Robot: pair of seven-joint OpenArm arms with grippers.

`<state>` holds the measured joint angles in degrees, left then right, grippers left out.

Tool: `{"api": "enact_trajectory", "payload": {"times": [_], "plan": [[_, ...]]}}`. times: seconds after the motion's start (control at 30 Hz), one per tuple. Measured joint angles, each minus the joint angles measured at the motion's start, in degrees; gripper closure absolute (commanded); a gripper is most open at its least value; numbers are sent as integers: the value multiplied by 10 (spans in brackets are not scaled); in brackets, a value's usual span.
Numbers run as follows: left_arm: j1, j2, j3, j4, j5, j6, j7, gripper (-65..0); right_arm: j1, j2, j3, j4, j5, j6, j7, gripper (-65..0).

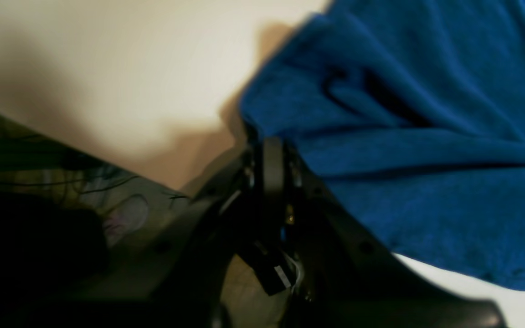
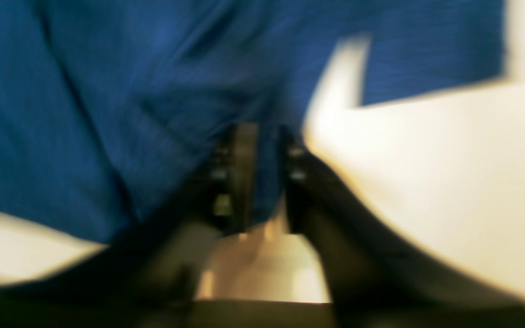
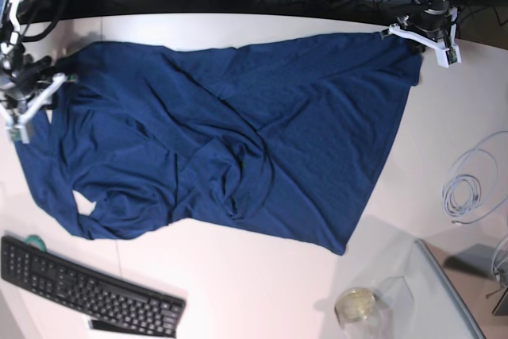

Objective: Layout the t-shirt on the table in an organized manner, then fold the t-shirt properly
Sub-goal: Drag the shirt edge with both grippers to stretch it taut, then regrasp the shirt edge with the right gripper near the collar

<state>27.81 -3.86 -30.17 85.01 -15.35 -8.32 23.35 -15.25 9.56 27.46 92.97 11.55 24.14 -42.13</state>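
- Nearest the base camera: black keyboard (image 3: 91,290) lying at an angle at the front left of the table (image 3: 254,275), with a glass jar (image 3: 357,305) and a clear panel (image 3: 444,291) over at the front right.
- Coil of pale cable (image 3: 468,184) sitting on the right side, well apart from the cloth.
- Filling the middle: the t-shirt (image 3: 238,140), navy, spread wide across the white top but nowhere near flat, with a bunch of diagonal creases and a rumpled knot of folds around the center. Lower corner pointing toward the jar, ragged bit near the keyboard end.
- On the base view's left edge: right gripper (image 3: 28,101) at the shirt's edge there. Right wrist view super blurry, but showing the fingers (image 2: 239,177) apart with a strip of blue cloth running between them; can't tell if actually pinching it.
- Farthest back, top right corner of the cloth: left gripper (image 3: 425,37) right at that corner. Left wrist view showing its fingers (image 1: 272,164) pressed together with the shirt edge meeting the tips, so pinching the fabric there.
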Motion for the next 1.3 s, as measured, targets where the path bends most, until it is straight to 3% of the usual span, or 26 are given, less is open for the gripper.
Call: {"api": "enact_trajectory", "payload": {"times": [0.07,0.1,0.17,0.27,0.37,0.6,1.0,1.07,1.17,1.2,1.3], "plan": [[-2,0,1,0,-1,0,0,0,-19,-35,39,30,1,-2,-5,-359],[-3,-1,1,0,-2,0,0,0,-32,-45,39,39,-3,-1,-16,-375],[-7,-2,1,0,0,2,0,0,-60,-44,10,57,-3,14,-21,-377],[-8,-3,1,0,1,2,0,0,-73,-7,-77,64,3,65,-9,-378],[-8,-3,1,0,1,2,0,0,-53,8,-132,35,3,54,-6,-378],[-8,-5,1,0,1,2,0,0,26,34,-195,-50,0,28,-3,-377],[-7,-5,-2,0,1,2,0,0,20,26,-248,-61,2,28,-5,-374],[-7,-6,-2,0,1,2,0,0,23,26,-256,-87,1,28,-6,-314],[-7,-6,-2,0,1,2,0,0,19,28,-257,-89,0,29,-5,-39],[-7,-5,-2,0,1,2,0,0,12,28,-256,-80,-2,29,-7,0],[-7,-5,-2,0,1,2,0,0,-35,31,-254,-18,0,29,-8,-20]]}}
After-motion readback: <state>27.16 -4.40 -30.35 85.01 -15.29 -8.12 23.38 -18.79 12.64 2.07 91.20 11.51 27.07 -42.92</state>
